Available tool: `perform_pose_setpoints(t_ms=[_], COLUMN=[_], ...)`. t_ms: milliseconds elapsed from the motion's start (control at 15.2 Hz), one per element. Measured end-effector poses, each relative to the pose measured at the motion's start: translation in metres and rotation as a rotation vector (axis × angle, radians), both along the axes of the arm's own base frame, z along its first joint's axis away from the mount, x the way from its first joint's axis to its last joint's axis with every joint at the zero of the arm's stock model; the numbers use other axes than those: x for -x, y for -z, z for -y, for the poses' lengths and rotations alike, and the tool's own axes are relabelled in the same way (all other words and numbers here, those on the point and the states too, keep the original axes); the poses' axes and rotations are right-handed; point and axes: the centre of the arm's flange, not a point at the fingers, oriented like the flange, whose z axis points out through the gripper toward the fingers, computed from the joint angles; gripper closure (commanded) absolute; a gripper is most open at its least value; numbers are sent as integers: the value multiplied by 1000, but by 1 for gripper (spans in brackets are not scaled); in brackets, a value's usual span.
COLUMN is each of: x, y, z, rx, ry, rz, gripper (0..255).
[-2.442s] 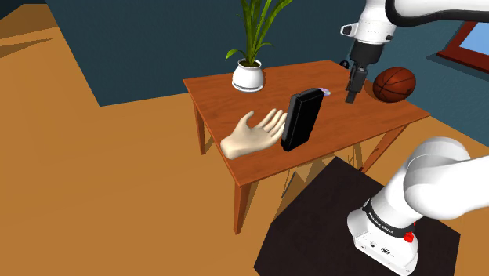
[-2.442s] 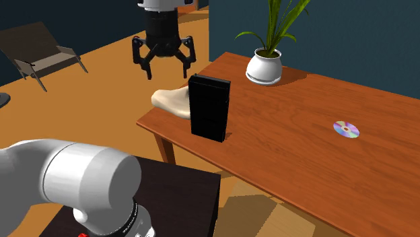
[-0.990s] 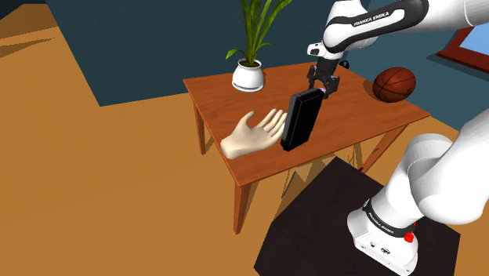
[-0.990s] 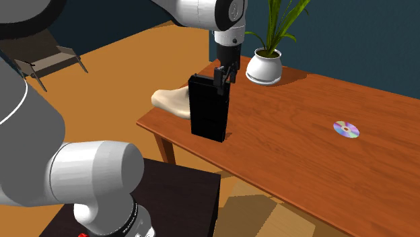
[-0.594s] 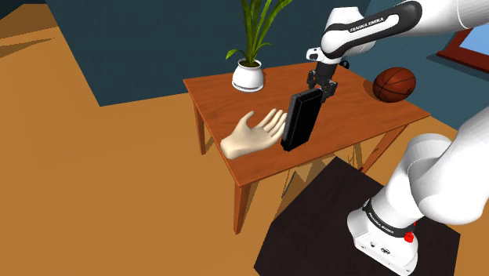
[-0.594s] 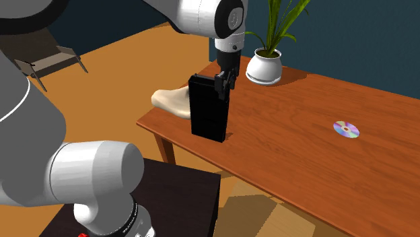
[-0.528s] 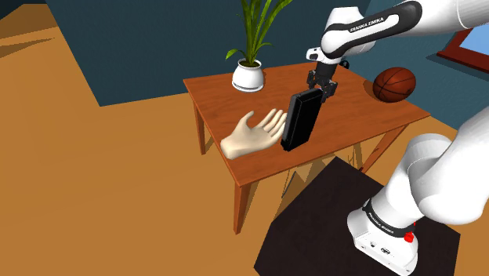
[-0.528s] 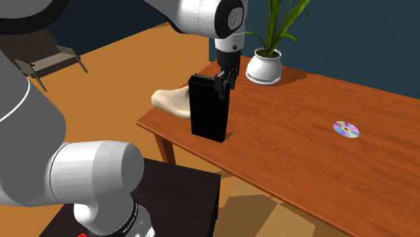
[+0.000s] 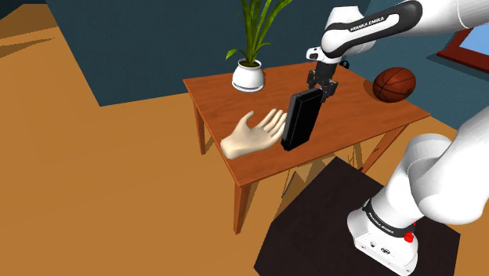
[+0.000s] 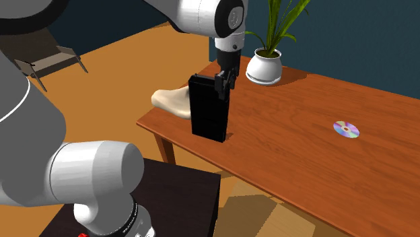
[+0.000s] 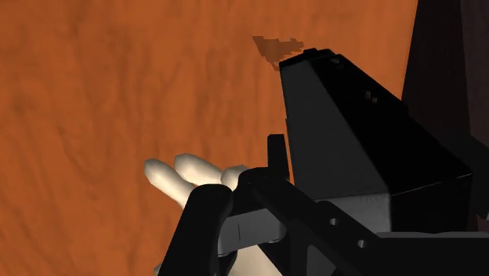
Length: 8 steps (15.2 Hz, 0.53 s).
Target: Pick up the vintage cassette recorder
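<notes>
Closest to me is the dark box stand (image 9: 313,227) carrying the white arm (image 9: 439,188), which loops up and over to the reddish-brown wooden table (image 9: 368,118). Near the table's front corner stands the cassette recorder (image 9: 301,121) — a plain black, flat rectangular slab, upright on its short end. Just beside it, on the shoulder view's left, a pale beige model hand (image 9: 251,135) lies palm up, partly overhanging the table edge and pointing at the slab's broad face; I can't make out whether it touches. The all-black gripper (image 10: 225,81) sits down at the recorder's top, at the corner farther from the model hand, pointing downward. In the wrist view the recorder (image 11: 345,133) rises close against the gripper's black hardware, with the model hand (image 11: 188,176) on the wood beyond — but whether the gripper is clamped on the slab or merely straddling it, I cannot tell. Farther across the table a small shiny disc (image 10: 346,129) lies flat, well apart from the recorder. An orange-brown basketball (image 9: 393,84) shows near the table's far edge. At the far corner stands a green leafy plant in a round white pot (image 9: 248,77). Beyond the table there is a dark blue wall (image 9: 157,39), and a low wooden chair (image 10: 44,50) stands well off on the orange floor (image 9: 94,196).
</notes>
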Motion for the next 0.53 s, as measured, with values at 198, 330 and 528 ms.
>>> perform_pose_setpoints(t_ms=[198, 330, 528], x=[-1, 0, -1], y=[-13, -23, -38], z=[-1, -1, 0], rx=[0, -1, 0], ry=[-1, -1, 0], rz=[-2, -2, -2], gripper=[255, 255, 255])
